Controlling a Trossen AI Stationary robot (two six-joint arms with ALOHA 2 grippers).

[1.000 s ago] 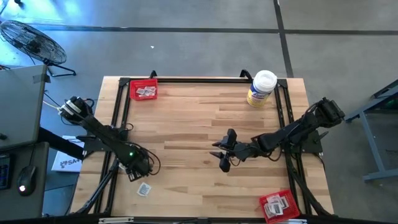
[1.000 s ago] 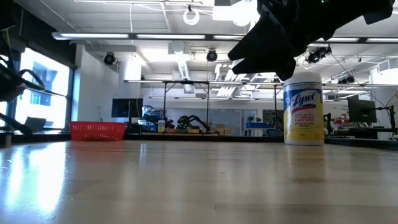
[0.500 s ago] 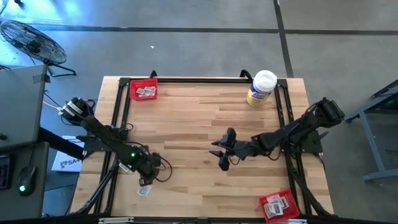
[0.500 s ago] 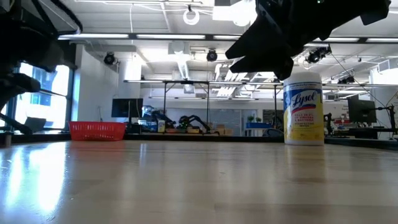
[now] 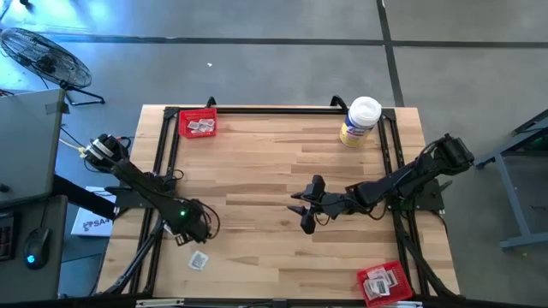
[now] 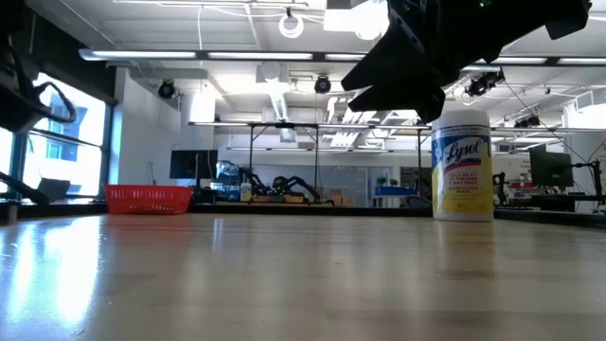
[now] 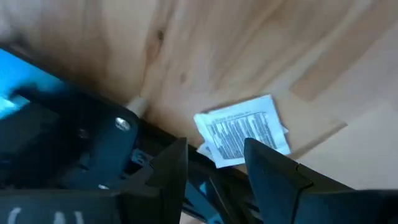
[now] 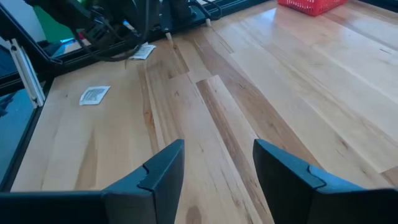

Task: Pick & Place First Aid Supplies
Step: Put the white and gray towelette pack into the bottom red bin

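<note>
Near the table's (image 5: pixel 257 162) left front edge, our left gripper (image 7: pixel 214 165) hovers, fingers apart, over a packet (image 7: pixel 244 129). At mid-table our right gripper (image 5: pixel 306 210) waits, fingers apart and empty.

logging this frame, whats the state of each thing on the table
left gripper: open, empty, above a packet at the table's left edge
right gripper: open, empty, over mid-table
loose packet: flat on the wood
far red tray: holds packets
near red tray: holds packets
tub: upright, lid on
</note>
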